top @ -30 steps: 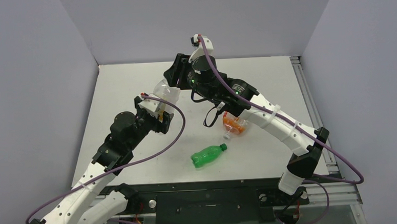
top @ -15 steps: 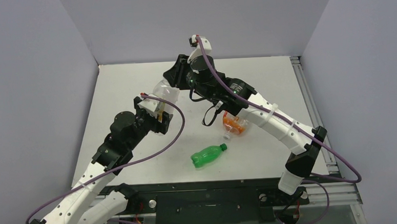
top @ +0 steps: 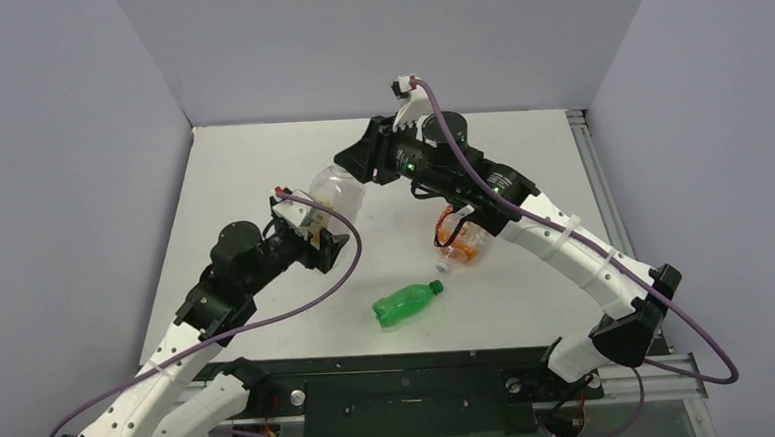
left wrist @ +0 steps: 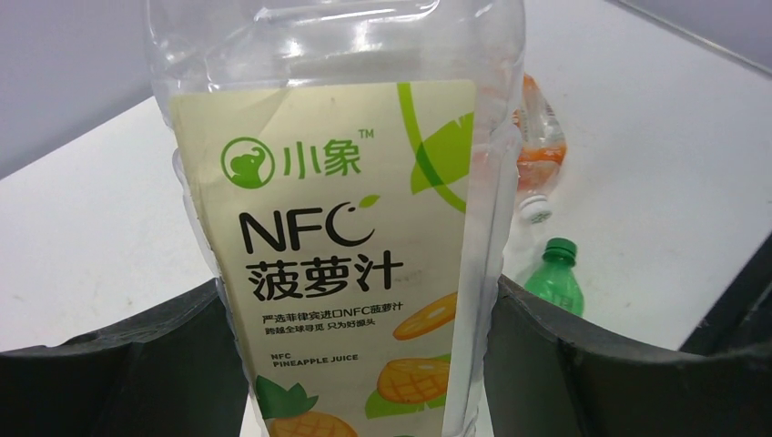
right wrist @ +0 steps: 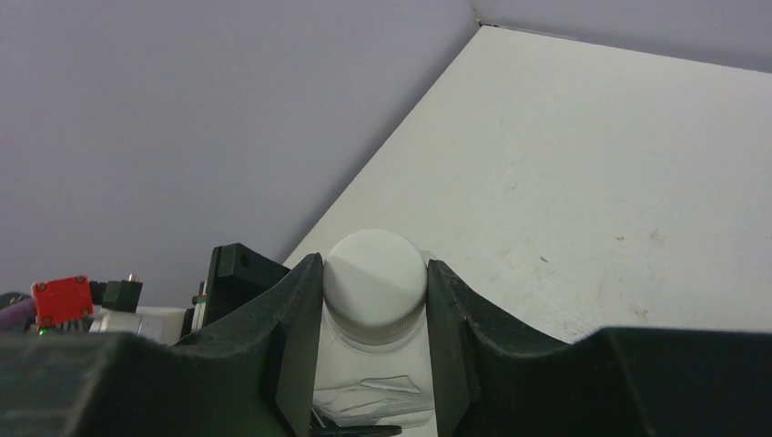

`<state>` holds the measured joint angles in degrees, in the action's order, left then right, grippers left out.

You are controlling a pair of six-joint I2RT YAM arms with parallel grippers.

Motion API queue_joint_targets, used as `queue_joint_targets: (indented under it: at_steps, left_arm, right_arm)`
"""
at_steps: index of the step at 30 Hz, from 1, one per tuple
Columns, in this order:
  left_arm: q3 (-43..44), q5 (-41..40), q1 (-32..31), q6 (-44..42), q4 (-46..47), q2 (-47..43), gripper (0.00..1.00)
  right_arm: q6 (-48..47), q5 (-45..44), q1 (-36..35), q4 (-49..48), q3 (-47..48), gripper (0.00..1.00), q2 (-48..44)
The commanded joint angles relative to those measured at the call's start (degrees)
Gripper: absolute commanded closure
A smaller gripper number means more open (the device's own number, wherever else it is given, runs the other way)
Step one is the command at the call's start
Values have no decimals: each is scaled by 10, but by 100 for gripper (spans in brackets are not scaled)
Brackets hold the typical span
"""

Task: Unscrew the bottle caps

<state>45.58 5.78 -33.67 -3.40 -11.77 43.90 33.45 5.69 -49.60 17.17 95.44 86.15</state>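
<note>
My left gripper [top: 321, 232] is shut on the clear squarish bottle [top: 337, 189] and holds it off the table; its white pineapple-juice label [left wrist: 346, 255] fills the left wrist view, with a finger on each side. My right gripper [top: 355, 168] is shut on that bottle's white cap [right wrist: 375, 278], its jaws pressed against both sides. The squat orange bottle [top: 457, 240] lies on the table with its white cap [top: 443, 267] on. The green bottle [top: 403, 305] lies in front of it with its green cap [top: 436, 287] on.
The white table [top: 261, 165] is walled in by grey panels at the back and on both sides. A metal rail [top: 603, 197] runs along its right edge. The right arm's forearm passes above the orange bottle.
The right wrist has turned and swung to the right while still on the cap. The clear bottle and my left gripper have shifted slightly right. The orange and green bottles have not moved.
</note>
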Motion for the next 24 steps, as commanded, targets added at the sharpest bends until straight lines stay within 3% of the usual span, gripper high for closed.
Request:
queue_joint_targets:
  at_steps: [1,6,12,20,21,24]
  left_arm:
    - [11,82,4,47,97,-22,100]
    - [16,176,17,86,102,-23,100]
    - [24,499,119,198,156,17,100]
    - [28,515,129,180,160,8,100]
    - [29,505,129,178,147,8,100]
    - [35,420,126,151,120,4,100]
  right_arm:
    - [-65,114,3,-10,-27,100,-31]
    - [-131,187,3,-3,-42,100,-54]
    - [-194,267,17,-29,-111,100,-132]
    - [-233,331,45,57,-72,100,-125]
    - [-232,329,46,70,-66,96,-122]
    - [-198,268,53,72,-42,71,-112]
